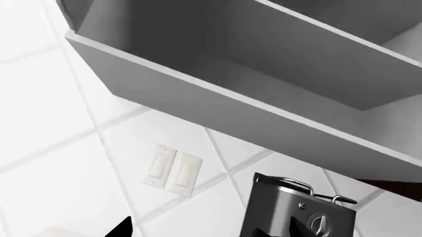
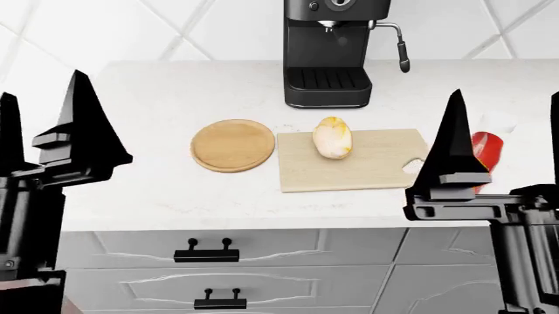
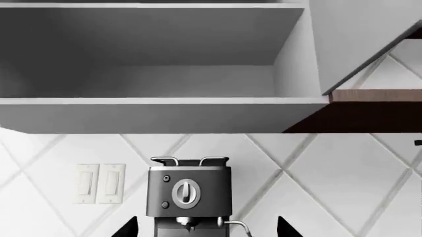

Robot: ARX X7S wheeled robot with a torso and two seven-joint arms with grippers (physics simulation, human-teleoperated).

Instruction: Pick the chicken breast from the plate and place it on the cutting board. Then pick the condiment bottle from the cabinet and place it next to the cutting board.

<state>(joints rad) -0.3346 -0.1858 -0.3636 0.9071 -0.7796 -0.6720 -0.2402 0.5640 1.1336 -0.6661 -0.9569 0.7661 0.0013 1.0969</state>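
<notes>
1. The left gripper [image 2: 44, 124] and the right gripper [image 2: 502, 127] are both raised with fingers spread, holding nothing.
2. The chicken breast [image 2: 333, 138] lies on the cutting board [image 2: 349, 171], near its far edge.
3. The plate [image 2: 232, 145] sits bare just beside the board.
4. The condiment bottle [image 2: 486, 152] stands on the counter [image 2: 157, 91] beside the board's handle end, partly hidden by a right finger.

Chicken breast [image 2: 333, 138] on cutting board [image 2: 367, 171], plate [image 2: 232, 145] left
</notes>
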